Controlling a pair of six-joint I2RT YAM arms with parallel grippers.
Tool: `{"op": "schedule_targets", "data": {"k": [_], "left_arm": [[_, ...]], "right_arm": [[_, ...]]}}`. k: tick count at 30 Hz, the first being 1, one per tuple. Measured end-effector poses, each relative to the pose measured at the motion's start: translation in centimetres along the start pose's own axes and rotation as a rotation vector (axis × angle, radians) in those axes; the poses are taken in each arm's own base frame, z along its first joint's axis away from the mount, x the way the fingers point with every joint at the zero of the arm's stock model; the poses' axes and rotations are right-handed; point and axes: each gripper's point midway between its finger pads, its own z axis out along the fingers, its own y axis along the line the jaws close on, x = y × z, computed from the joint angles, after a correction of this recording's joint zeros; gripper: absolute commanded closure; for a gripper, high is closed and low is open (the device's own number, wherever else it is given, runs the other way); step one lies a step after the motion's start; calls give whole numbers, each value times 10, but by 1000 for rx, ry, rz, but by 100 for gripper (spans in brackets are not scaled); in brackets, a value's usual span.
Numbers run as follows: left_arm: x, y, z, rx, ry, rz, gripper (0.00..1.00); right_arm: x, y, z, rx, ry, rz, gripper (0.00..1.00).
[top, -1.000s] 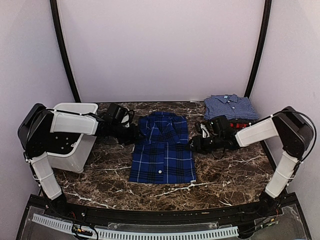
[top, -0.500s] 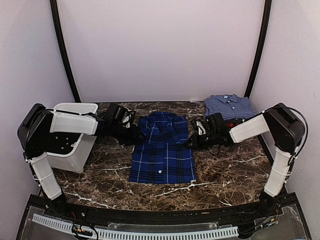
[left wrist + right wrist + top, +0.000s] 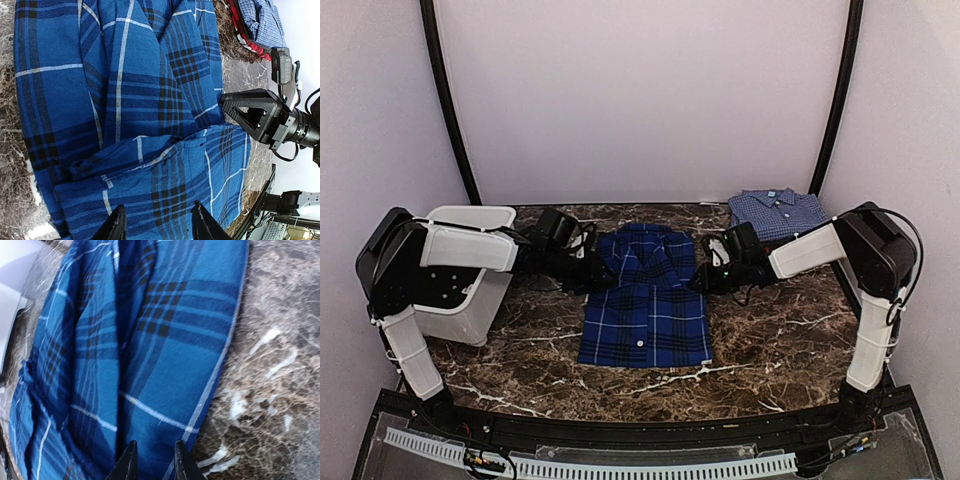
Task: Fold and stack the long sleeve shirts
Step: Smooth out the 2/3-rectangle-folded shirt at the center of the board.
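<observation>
Left pincer [image 3: 157,222]: tips stand apart, released, low over the plaid shirt [image 3: 645,300] at its left edge. The cloth lies flat under it and nothing is pinched. Right pincer [image 3: 154,460]: tips nearly together at the plaid shirt's right edge, with the hem running between them. We cannot tell if it grasps the hem or only straddles it. We judge the two sit at opposite side edges, about chest level, so both sides can be lifted together for the next fold. The plaid shirt lies flat on the desk [image 3: 790,330], collar at the far end, sides looking folded in, so it is partly done. Off its far right corner, the light-blue check shirt [image 3: 782,213] sits folded on the red shirt [image 3: 246,36], the stack we expect the plaid shirt to join. White bin [image 3: 470,215] stands left of the plaid shirt.
</observation>
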Motion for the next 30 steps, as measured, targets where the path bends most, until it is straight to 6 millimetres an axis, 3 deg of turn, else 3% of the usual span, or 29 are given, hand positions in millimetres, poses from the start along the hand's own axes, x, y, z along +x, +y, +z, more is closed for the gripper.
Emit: {"op": "schedule_targets", "data": {"k": [5, 8, 13, 16, 19, 22, 30], "left_arm": [[2, -1, -1, 1, 8, 8, 57], [2, -4, -6, 3, 5, 16, 57], [0, -14, -21, 23, -21, 37, 57], [4, -15, -32, 26, -29, 40, 57], [14, -14, -44, 27, -29, 40, 57], [27, -8, -53, 20, -19, 36, 58], [80, 20, -58, -47, 73, 14, 60]], "right_arm": [[-6, -7, -6, 82, -8, -15, 66], [-11, -10, -19, 137, -15, -20, 66], [-34, 10, -52, 150, -80, -51, 78], [-37, 32, -66, 134, -105, -81, 84], [-26, 53, -74, 105, -106, -105, 91], [-6, 60, -72, 88, -72, -107, 97], [28, 36, -48, 139, 33, -58, 99]]}}
